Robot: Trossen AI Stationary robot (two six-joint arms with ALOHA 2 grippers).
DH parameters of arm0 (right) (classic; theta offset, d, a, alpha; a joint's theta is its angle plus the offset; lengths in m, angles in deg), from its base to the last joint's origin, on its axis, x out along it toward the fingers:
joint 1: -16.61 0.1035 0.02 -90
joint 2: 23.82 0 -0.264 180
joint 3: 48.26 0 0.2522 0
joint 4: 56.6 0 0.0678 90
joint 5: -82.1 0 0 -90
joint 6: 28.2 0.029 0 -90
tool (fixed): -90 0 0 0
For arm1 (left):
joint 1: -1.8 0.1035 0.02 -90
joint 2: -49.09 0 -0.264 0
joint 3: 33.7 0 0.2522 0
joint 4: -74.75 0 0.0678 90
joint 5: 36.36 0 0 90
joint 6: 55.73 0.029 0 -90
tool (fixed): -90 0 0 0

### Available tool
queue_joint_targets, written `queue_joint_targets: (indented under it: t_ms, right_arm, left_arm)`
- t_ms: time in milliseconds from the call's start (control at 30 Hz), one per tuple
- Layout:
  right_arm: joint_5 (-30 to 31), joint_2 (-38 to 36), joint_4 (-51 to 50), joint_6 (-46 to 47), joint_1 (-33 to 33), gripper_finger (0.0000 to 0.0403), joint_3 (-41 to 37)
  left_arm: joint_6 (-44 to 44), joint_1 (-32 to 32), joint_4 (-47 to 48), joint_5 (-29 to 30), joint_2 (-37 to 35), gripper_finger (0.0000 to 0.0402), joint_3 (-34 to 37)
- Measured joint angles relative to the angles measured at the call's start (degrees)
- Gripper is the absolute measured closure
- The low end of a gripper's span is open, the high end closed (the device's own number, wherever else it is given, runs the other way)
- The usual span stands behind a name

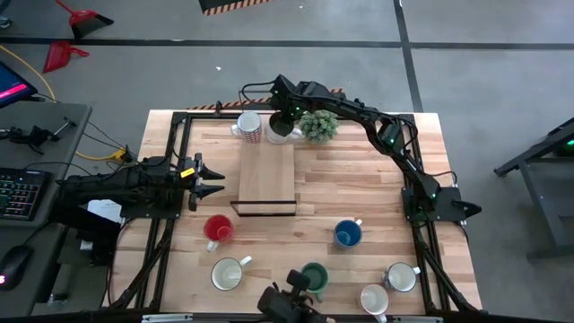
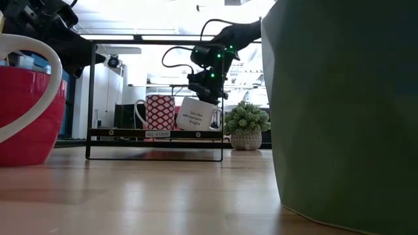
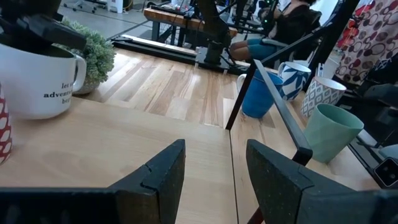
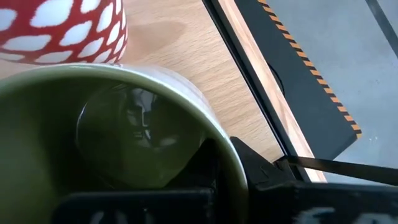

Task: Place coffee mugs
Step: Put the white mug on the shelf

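- Grey floor is seen around the pale wooden bench [image 1: 359, 179], on which a low wooden stand [image 1: 266, 177] with a dark frame is set near the middle.
- At the far end of the stand, a white lettered mug [image 2: 196, 115] is gripped at its rim by the right hand [image 1: 285, 117], whose fingers are closed on the rim; the mug is seen tilted in the low view.
- A red-and-white patterned mug [image 1: 248, 126] is stood just beside it on the stand, and a small potted plant [image 1: 318, 125] is placed on the bench on its other side.
- The left hand [image 1: 212, 180] is held near the stand's left edge, its fingers [image 3: 163, 177] apart and nothing between them.
- On the near half of the bench are spread a red mug [image 1: 218, 230], a blue mug [image 1: 348, 234], a green mug [image 1: 314, 277] and three white mugs [image 1: 228, 274].
- Part of a seated person [image 3: 292, 25] is seen beyond the bench in the left wrist view.
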Motion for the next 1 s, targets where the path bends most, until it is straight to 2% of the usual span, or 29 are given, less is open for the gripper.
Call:
queue_joint_targets:
  t_ms: [467, 800, 1000]
  right_arm:
    - [0.49, 0.23, -0.83, -1.00, -0.02, 0.0330, 1.78]
    - [0.36, -0.29, -0.87, -2.93, -0.02, 0.0312, 1.78]
    - [-0.86, -3.05, -0.72, -2.68, -0.02, 0.0310, 1.76]
  left_arm:
    - [0.04, 0.00, 0.41, 0.00, 0.02, 0.0243, 0.00]
    - [-0.05, -0.02, 2.73, 0.00, 0.00, 0.0243, 0.00]
    - [-0.02, -0.01, 3.38, 0.00, 0.02, 0.0243, 0.00]
